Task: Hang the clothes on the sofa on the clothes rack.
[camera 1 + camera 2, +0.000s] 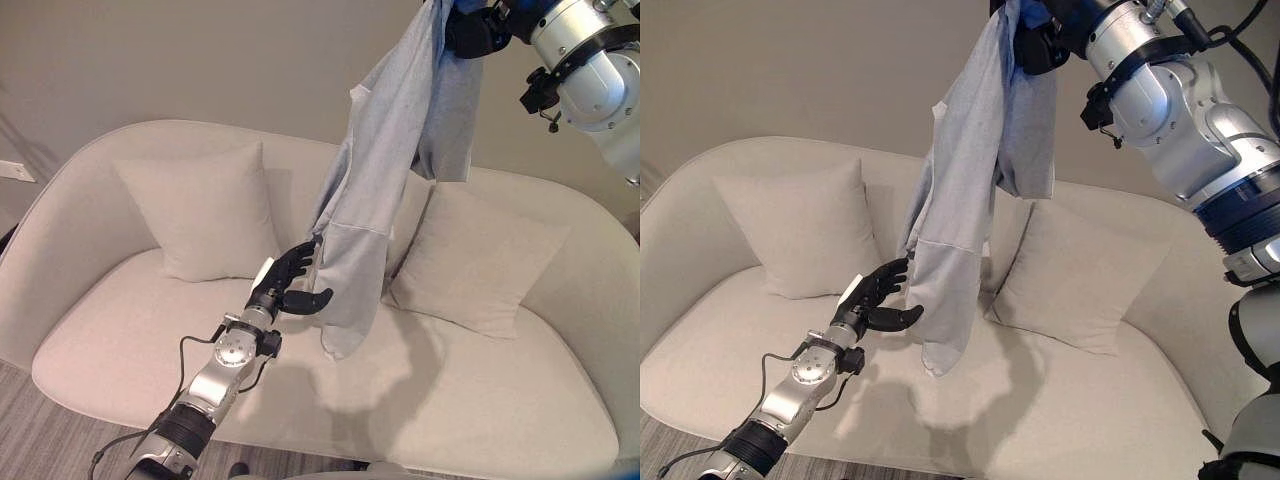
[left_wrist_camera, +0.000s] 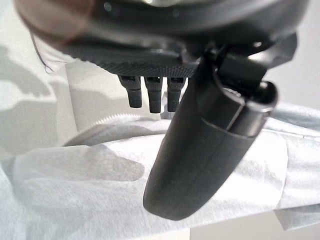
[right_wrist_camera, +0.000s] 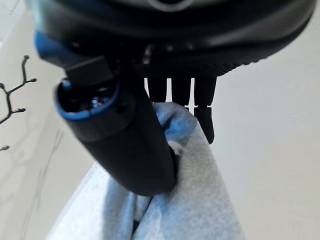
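Note:
A pale blue-grey garment hangs full length above the cream sofa, its lower end just over the seat. At the top of the view my right hand is shut on the garment's upper end; in the right wrist view the thumb and fingers pinch the bunched cloth. My left hand reaches up from the lower left to the garment's lower left edge. It is open, with the fingers straight toward the cloth and the thumb spread below them. The cloth lies just past its fingertips.
Two cream cushions lean against the sofa's curved back, one either side of the hanging garment. Thin dark branched hooks stand against the pale wall in the right wrist view. Grey wood-grain floor lies before the sofa.

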